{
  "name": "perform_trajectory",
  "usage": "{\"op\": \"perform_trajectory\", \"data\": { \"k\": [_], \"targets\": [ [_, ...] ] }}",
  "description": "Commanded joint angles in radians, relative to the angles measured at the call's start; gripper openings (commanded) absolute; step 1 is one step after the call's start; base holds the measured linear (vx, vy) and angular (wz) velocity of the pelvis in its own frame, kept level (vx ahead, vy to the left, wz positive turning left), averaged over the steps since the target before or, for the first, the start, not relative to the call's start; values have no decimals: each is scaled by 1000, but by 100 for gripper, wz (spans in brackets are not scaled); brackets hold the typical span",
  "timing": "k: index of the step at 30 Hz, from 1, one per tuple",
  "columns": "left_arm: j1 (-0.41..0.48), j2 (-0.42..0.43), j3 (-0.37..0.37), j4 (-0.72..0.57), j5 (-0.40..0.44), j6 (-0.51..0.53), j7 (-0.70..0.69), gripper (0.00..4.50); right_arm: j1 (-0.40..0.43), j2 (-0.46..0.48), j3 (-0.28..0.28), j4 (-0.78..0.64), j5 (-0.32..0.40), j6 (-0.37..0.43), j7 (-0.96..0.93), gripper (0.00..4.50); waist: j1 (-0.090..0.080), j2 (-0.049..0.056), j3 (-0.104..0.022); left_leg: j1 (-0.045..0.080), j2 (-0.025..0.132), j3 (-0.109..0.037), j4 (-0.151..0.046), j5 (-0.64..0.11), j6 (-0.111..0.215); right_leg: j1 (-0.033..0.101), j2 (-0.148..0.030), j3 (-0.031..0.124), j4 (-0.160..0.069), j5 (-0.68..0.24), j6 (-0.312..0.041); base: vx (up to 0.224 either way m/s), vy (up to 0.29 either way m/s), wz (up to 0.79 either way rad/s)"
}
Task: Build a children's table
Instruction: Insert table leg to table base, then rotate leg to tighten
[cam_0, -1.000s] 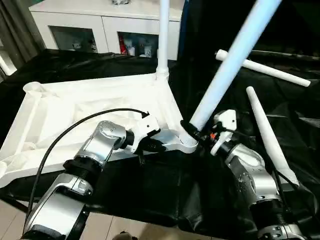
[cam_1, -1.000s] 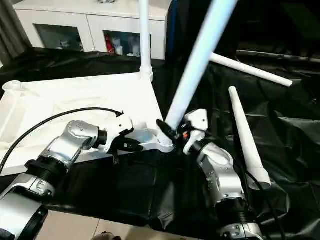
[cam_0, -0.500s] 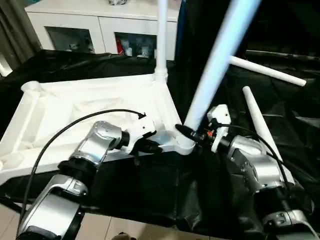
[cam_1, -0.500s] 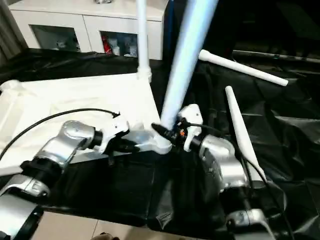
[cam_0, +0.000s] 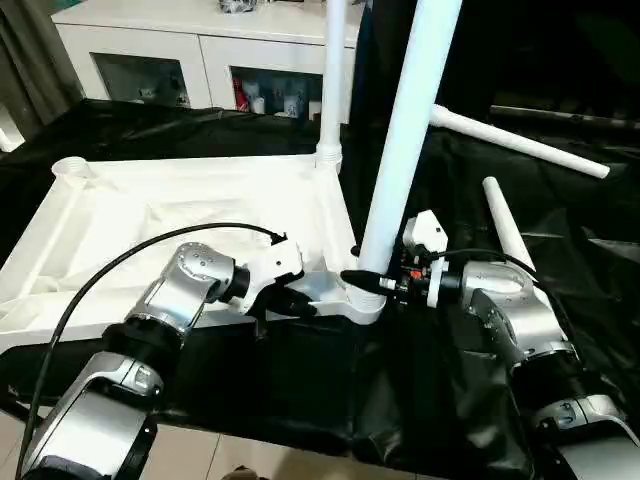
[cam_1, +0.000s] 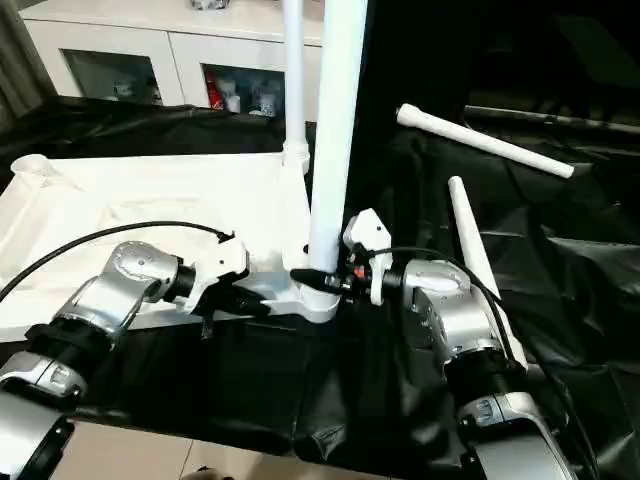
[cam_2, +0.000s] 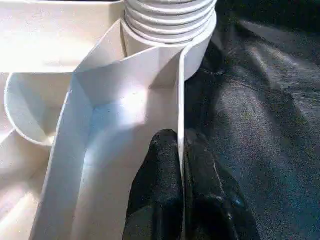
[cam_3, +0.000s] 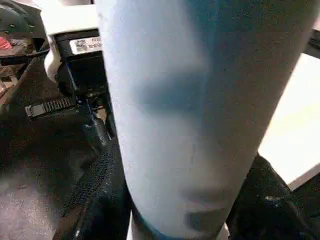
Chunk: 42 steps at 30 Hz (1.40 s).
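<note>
Head views: the white tabletop (cam_0: 150, 215) is seen lying underside up on a table covered in black sheeting (cam_0: 300, 390). One leg (cam_0: 330, 90) is stood upright in the far corner socket. A second leg (cam_0: 405, 140) is stood nearly upright in the near corner socket (cam_0: 362, 300), beside the far leg. The right gripper (cam_0: 362, 280) is clamped around the base of this near leg, just above the socket, one black finger on each side. The left gripper (cam_0: 290, 300) is closed on the tabletop's near rim, just beside the same socket. Two loose legs (cam_0: 520, 143) are seen lying on the sheeting to the right, one farther back and one (cam_0: 510, 235) close behind the right forearm. A white cabinet (cam_0: 200, 50) with glass doors is seen behind the table.

Left wrist view: the two black fingers (cam_2: 160, 200) are seen pinched together on a thin upright wall of the tabletop (cam_2: 115, 105), one on each side. The ribbed end of the leg (cam_2: 170, 15) is seated in the round socket just beyond.

Right wrist view: the leg (cam_3: 200, 100) is seen very close, held between the black fingers (cam_3: 100, 210), which are pressed against both of its sides. The left gripper's wrist (cam_3: 75, 55) is seen behind it.
</note>
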Motion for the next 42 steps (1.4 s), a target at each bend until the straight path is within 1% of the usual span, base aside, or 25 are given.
{"op": "perform_trajectory", "data": {
  "k": [1, 6, 9, 10, 11, 13, 14, 15, 16, 17, 18, 19, 20, 21, 22, 23, 24, 25, 26, 27, 28, 29, 39, 40, 42],
  "targets": [
    [-9, -15, -6, -89, -68, -23, -74, 0, 58, 3, 88, 80, -51, 37, 33, 190, 6, 5, -63, 18, 43, -13, -75, -264, 36, 47, -87, 46, -75, -220, -238, 0, 0, 0],
    [-44, -59, 31, -5, -39, 10, 73, 0, 30, 47, 37, 180, -87, 7, -138, 190, 0, 4, -56, 23, 42, -14, -80, -309, 21, 40, -86, 46, -82, -295, -228, 0, 0, 0],
    [-73, -92, 59, 55, -31, 41, 164, 0, -19, 79, -6, 283, -117, 23, -330, 190, -13, -2, -42, 45, 32, -22, -79, -434, -23, 28, -92, 37, -109, -557, -169, -17, 3, -4],
    [-79, -100, 64, 67, -30, 52, 185, 0, -32, 85, -14, 308, -124, 29, -377, 190, -21, -5, -37, 39, 31, -29, -83, -452, -30, 33, -96, 31, -117, -632, -132, -51, 9, -11],
    [-87, -111, 70, 82, -28, 62, 215, 0, -44, 92, -21, 334, -125, 35, -416, 190, -25, -12, -36, 39, 29, -34, -84, -471, -31, 34, -97, 23, -125, -688, -94, 0, 0, 0],
    [-106, -137, 85, 115, -23, 88, 291, 0, -69, 109, -33, 382, -133, 40, -513, 190, -31, -11, -34, 59, 23, -33, -73, -514, -27, 14, -96, 11, -145, -744, -69, 0, 0, 0],
    [-107, -139, 86, 117, -22, 90, 297, 0, -71, 110, -34, 386, -134, 40, -521, 190, -37, -10, -28, 82, 17, -32, -59, -556, -20, 2, -98, -18, -170, -801, -42, -56, 16, -1],
    [-123, -161, 99, 140, -21, 117, 356, 0, -94, 127, -55, 425, -126, 50, -603, 190, -40, -4, -30, 86, 19, -36, -58, -575, -18, 7, -101, -31, -176, -796, -33, 0, 0, 0],
    [-141, -190, 120, 164, -22, 164, 439, 0, -122, 141, -78, 469, -122, 55, -713, 190, -49, 3, -30, 75, 31, -45, -76, -618, -23, 26, -93, -54, -174, -732, -26, 0, 0, 0],
    [-163, -234, 147, 188, -29, 212, 535, 0, -156, 162, -112, 525, -110, 61, -841, 190, -56, 20, -28, 61, 53, -60, -104, -721, -44, 50, -84, -74, -145, -631, -30, -28, 62, -11],
    [-178, -265, 166, 203, -35, 243, 599, 0, -179, 175, -135, 563, -104, 63, -927, 190, -50, 34, -31, 38, 73, -72, -138, -792, -56, 78, -77, -66, -90, -525, -54, -104, 55, -6],
    [-191, -300, 187, 212, -46, 269, 659, 0, -201, 188, -154, 598, -101, 56, -1006, 190, -27, 38, -28, -27, 102, -60, -219, -899, -70, 123, -53, -42, 68, -244, -89, -104, 55, -6],
    [-194, -313, 194, 213, -50, 277, 678, 0, -208, 193, -159, 608, -100, 52, -1030, 190, 0, 35, -31, -19, 88, -33, -228, -913, -64, 106, -39, -36, 83, -186, -80, -70, -4, 17],
    [-196, -340, 199, 205, -56, 292, 700, 0, -221, 205, -172, 623, -91, 49, -1072, 190, -11, -35, -50, 83, 36, -15, -132, -717, -48, 18, -93, 28, -26, -423, -90, 65, -54, 8],
    [-197, -356, 198, 200, -55, 299, 713, 0, -229, 210, -173, 631, -95, 47, -1112, 190, -8, -71, -38, 102, -24, -5, 36, -430, -18, -26, -156, 7, -162, -924, -37, 65, -54, 8],
    [-196, -368, 188, 197, -47, 298, 722, 0, -237, 217, -177, 637, -93, 39, -1128, 190, 17, -56, -39, -1, 3, -32, -14, -174, 29, 66, -191, 44, -130, -849, -34, 118, -25, -32],
    [-196, -374, 183, 197, -41, 293, 733, 0, -245, 224, -177, 642, -97, 32, -1144, 190, 28, -38, -40, -10, 12, -38, -42, -134, 18, 74, -172, 25, -125, -779, -43, 97, -2, -25],
    [-197, -376, 179, 198, -37, 288, 742, 0, -250, 228, -176, 645, -100, 27, -1152, 190, 26, -33, -52, -4, 28, -36, -78, -151, 3, 58, -117, 12, -92, -536, -63, 97, -2, -25],
    [-201, -372, 175, 205, -28, 280, 747, 0, -258, 235, -179, 651, -98, 20, -1147, 189, 24, -19, -58, 13, 38, -37, -88, -229, -3, 49, -106, 13, -77, -384, -107, 0, 0, 0],
    [-201, -372, 175, 207, -27, 280, 747, 0, -259, 236, -179, 652, -98, 19, -1147, 189, 23, -14, -60, 20, 39, -36, -90, -266, -3, 46, -105, 15, -76, -342, -129, 0, 0, 0],
    [-208, -369, 183, 223, -25, 282, 757, 0, -270, 245, -182, 669, -101, 14, -1151, 189, 18, -17, -58, 14, 35, -33, -92, -299, -3, 52, -103, 17, -73, -282, -158, 0, 0, 0],
    [-209, -369, 184, 225, -25, 283, 759, 0, -271, 246, -183, 672, -102, 13, -1153, 189, 18, -20, -58, 8, 31, -32, -93, -306, 2, 58, -104, 15, -73, -283, -160, 0, 0, 0],
    [-198, -340, 156, 216, -10, 267, 720, 0, -299, 258, -177, 703, -116, -31, -1103, 189, 20, -20, -56, 17, 35, -24, -100, -320, 14, 55, -111, 19, -89, -321, -148, 0, 0, 0],
    [-196, -335, 149, 215, -7, 261, 710, 0, -303, 259, -188, 703, -110, -41, -1085, 245, 19, -19, -55, 17, 35, -24, -100, -325, 14, 54, -111, 20, -90, -328, -147, 0, 0, 0],
    [-191, -325, 137, 209, 1, 240, 696, 0, -312, 259, -211, 699, -94, -57, -1056, 262, 19, -19, -55, 17, 36, -24, -102, -329, 14, 54, -110, 21, -90, -326, -146, 0, 0, 0]
  ]
}}
